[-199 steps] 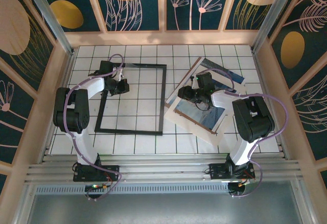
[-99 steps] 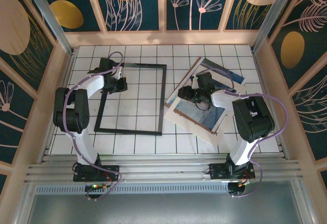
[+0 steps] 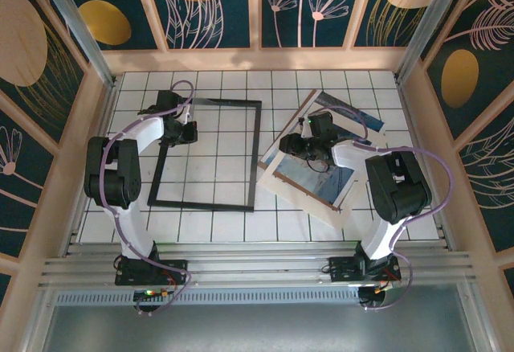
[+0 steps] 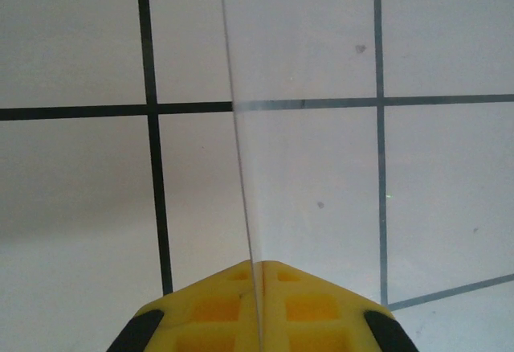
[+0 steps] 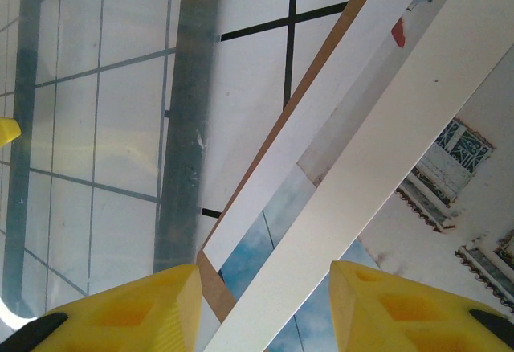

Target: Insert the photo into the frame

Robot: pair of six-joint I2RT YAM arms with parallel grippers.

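Observation:
The black frame (image 3: 201, 205) lies flat on the tiled table, left of centre. My left gripper (image 3: 189, 131) is over the frame's upper left part, shut on the edge of a clear pane (image 4: 321, 167), which runs thin between the yellow fingers (image 4: 217, 308). The photo (image 3: 309, 178), blue sky and pale buildings, lies at the right in a stack under a white mat (image 3: 347, 206). My right gripper (image 3: 294, 145) hovers over the stack's left side, open. In the right wrist view a strip of the mat (image 5: 361, 167) crosses between its fingertips (image 5: 265, 270), with the photo (image 5: 250, 257) on both sides.
A brown backing board (image 5: 321, 64) edges the stack. Wooden walls (image 3: 418, 111) with blue panels close the table on three sides. Bare tiles (image 3: 241, 227) lie along the near edge, in front of both arm bases.
My left gripper has shifted slightly left along the frame's corner, still holding the pane. The right arm has not moved.

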